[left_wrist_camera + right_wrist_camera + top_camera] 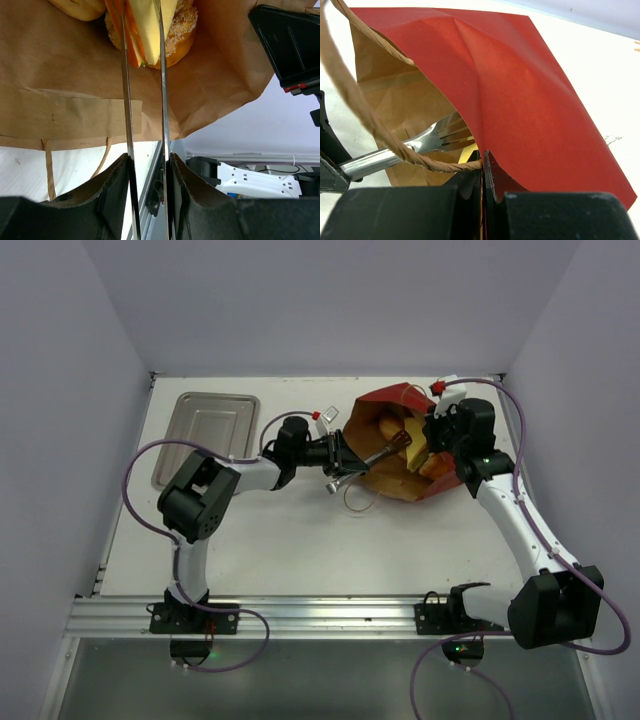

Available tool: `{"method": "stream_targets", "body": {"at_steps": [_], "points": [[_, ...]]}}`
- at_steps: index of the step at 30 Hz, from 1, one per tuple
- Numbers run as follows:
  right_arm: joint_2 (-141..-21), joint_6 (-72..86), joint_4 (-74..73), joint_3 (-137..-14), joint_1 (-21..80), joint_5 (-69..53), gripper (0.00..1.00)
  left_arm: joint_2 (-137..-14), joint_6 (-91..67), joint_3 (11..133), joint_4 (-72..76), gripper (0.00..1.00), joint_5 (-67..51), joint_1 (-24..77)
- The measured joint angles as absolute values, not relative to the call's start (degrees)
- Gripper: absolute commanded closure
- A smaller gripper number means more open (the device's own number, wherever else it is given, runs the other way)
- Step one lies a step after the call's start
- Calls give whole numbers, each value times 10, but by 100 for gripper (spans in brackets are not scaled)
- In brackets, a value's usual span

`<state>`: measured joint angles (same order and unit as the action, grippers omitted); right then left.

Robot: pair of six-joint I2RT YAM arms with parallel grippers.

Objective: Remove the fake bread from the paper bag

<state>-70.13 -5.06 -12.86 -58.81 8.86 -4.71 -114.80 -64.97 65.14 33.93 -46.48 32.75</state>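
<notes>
The red paper bag (403, 398) lies on its side at the back right, its mouth facing left. My left gripper (338, 454) is shut on steel tongs (372, 457) that reach into the bag. In the left wrist view the gripper (148, 157) holds the two tong blades (126, 100) on either side of a yellow fake sandwich wedge in front of a sesame bread roll on the brown inside (65, 75). Another bread piece (82, 6) lies beside it. My right gripper (441, 440) (483, 167) is shut on the bag's red rim (520, 90) beside a string handle (365, 117).
A shallow steel tray (205, 435) sits at the back left. A loose string handle (355, 502) lies on the white table in front of the bag. The right arm's black body (290, 45) shows past the bag's mouth.
</notes>
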Motion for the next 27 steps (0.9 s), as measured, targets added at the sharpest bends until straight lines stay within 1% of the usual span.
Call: {"method": "stream_targets", "body": {"at_steps": [7, 10, 11, 13, 14, 16, 17, 22, 27], "points": [[-701, -49, -129, -588, 87, -48, 100, -1159, -656, 651, 346, 72, -470, 328], [-701, -49, -129, -588, 86, -51, 100, -1163, -656, 652, 346, 77, -472, 327], [-701, -49, -129, -588, 86, -51, 100, -1164, -656, 652, 346, 81, -472, 328], [-701, -49, -129, -588, 86, -51, 100, -1165, -655, 652, 346, 85, -473, 328], [-701, -49, -129, -588, 86, -51, 100, -1165, -655, 652, 346, 90, -473, 328], [-701, -49, -129, -588, 86, -51, 100, -1165, -655, 652, 346, 94, -473, 328], [-701, -49, -129, -588, 86, -52, 100, -1165, -655, 652, 346, 99, -473, 328], [-701, -49, -129, -588, 85, -53, 100, -1162, -649, 651, 340, 100, -472, 328], [-701, -49, -129, -588, 82, -54, 100, -1130, -632, 637, 322, 100, -466, 327]]}}
